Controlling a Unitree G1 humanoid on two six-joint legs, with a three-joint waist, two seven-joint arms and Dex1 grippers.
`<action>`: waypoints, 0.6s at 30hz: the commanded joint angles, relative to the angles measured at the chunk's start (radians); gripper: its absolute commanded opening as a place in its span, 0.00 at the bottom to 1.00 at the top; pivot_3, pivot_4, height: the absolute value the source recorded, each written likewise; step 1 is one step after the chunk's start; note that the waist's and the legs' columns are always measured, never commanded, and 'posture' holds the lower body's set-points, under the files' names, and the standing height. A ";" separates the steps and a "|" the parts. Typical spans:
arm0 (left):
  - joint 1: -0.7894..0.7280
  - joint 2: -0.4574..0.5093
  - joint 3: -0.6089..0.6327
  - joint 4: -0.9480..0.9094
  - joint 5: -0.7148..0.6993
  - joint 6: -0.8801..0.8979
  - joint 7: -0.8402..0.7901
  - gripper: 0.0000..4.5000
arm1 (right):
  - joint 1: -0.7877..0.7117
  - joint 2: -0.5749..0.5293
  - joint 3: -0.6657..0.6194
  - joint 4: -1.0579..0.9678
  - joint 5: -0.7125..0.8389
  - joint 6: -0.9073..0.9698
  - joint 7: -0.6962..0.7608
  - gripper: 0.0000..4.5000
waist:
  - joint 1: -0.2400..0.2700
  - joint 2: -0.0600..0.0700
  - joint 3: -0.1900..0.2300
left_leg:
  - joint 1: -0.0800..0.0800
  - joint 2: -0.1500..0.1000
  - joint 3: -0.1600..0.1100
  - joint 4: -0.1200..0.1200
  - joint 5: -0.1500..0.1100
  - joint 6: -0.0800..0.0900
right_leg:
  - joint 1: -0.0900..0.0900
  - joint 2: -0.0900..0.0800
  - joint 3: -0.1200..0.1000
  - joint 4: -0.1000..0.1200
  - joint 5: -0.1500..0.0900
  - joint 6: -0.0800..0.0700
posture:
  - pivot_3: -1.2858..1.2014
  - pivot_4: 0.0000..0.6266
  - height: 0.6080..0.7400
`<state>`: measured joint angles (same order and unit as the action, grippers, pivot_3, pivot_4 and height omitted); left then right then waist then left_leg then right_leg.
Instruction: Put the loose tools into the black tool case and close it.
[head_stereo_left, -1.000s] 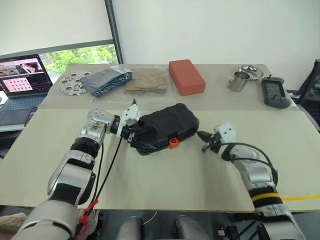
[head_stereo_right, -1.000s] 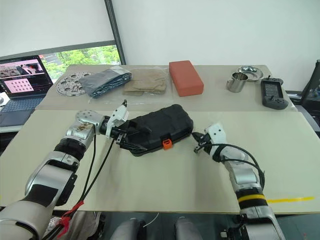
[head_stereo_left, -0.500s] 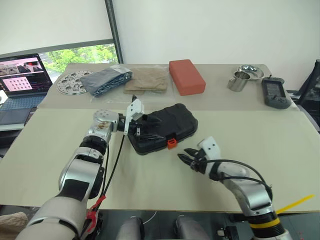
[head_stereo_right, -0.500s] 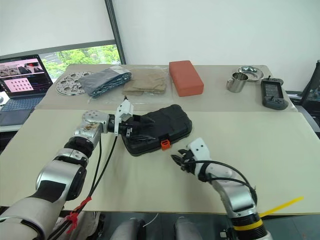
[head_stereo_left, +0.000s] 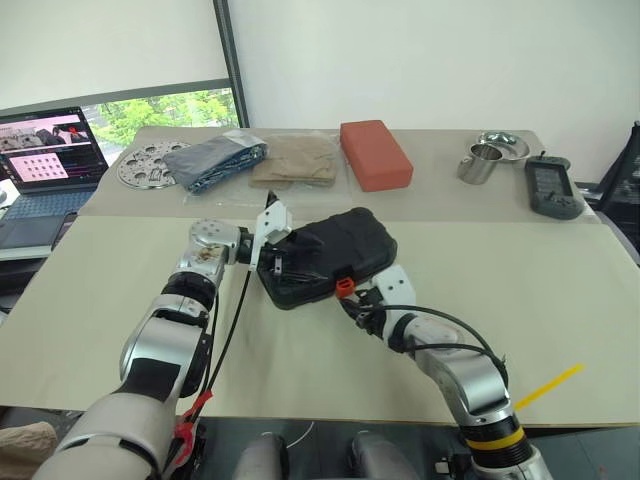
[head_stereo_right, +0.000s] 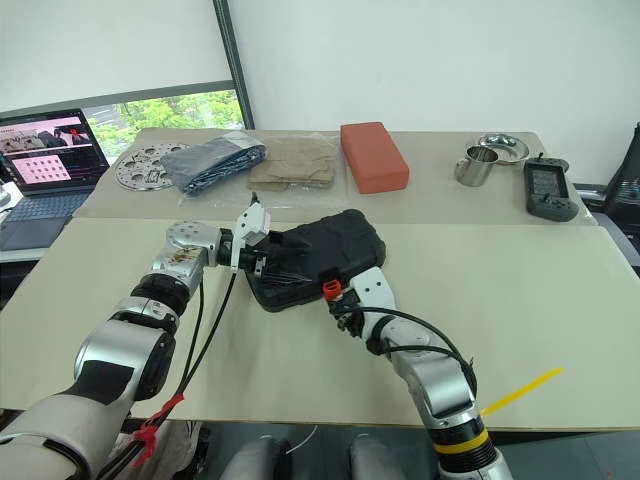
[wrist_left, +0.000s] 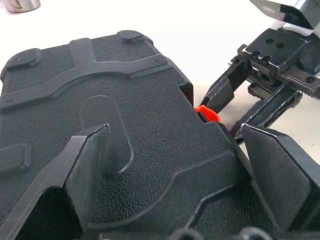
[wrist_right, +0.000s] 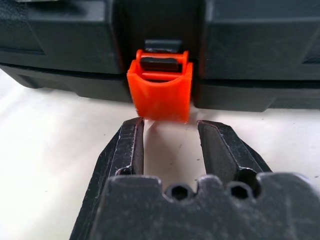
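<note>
Left gripper (head_stereo_left: 283, 262) spread wide over the left end of the case (head_stereo_left: 330, 255), one finger (wrist_left: 75, 175) on the lid. Case lies closed mid-table (head_stereo_left: 560, 290). Right gripper (wrist_right: 169, 142) parted, just short of the orange latch (wrist_right: 160, 90), holding nothing.

Along the top of the frame we've got a red-orange block (head_stereo_left: 375, 153) on the counter (head_stereo_left: 560, 280), tan cloth (head_stereo_left: 294, 161) and a grey bagged bundle (head_stereo_left: 214, 160) to its left, then a perforated metal disc (head_stereo_left: 143, 165). Open laptop (head_stereo_left: 42, 165) far left; steel cup (head_stereo_left: 476, 162), bowl (head_stereo_left: 503, 144) and dark handheld device (head_stereo_left: 551, 187) upper right.
</note>
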<state>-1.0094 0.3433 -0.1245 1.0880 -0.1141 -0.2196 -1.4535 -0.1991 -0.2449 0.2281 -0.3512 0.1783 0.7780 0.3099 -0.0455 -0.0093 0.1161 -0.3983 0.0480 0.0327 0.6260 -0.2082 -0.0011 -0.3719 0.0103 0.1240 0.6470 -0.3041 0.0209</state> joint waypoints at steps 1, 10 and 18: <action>-0.003 -0.004 0.006 0.018 0.020 -0.010 0.002 1.00 | -0.025 0.016 0.021 -0.049 -0.022 0.020 -0.027 0.67 | 0.000 0.000 0.000 | 0.000 0.000 0.000 0.000 0.000 0.000 | 0.000 0.000 0.000 0.000 0.000 0.000 | 0.52 0.24 1.00; -0.005 -0.006 0.013 0.026 0.029 -0.017 0.003 1.00 | -0.055 0.050 0.018 -0.030 -0.041 0.030 -0.064 0.67 | 0.000 0.000 0.000 | 0.000 0.000 0.000 0.000 0.000 0.000 | 0.000 0.000 0.000 0.000 0.000 0.000 | 0.52 0.24 1.00; -0.004 -0.002 0.007 0.037 0.049 -0.039 0.013 1.00 | -0.062 0.054 0.022 -0.021 -0.063 0.018 -0.070 0.27 | -0.001 0.000 0.000 | 0.000 0.000 -0.001 0.000 0.000 0.000 | 0.000 0.000 0.000 0.000 0.000 0.000 | 0.52 0.24 1.00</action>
<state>-1.0123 0.3383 -0.1101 1.1067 -0.0936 -0.2491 -1.4504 -0.2397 -0.1928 0.2607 -0.3434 0.1222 0.8165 0.2447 -0.0463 -0.0093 0.1160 -0.3982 0.0480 0.0319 0.6259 -0.2082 -0.0010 -0.3718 0.0105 0.1236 0.6470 -0.3042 0.0210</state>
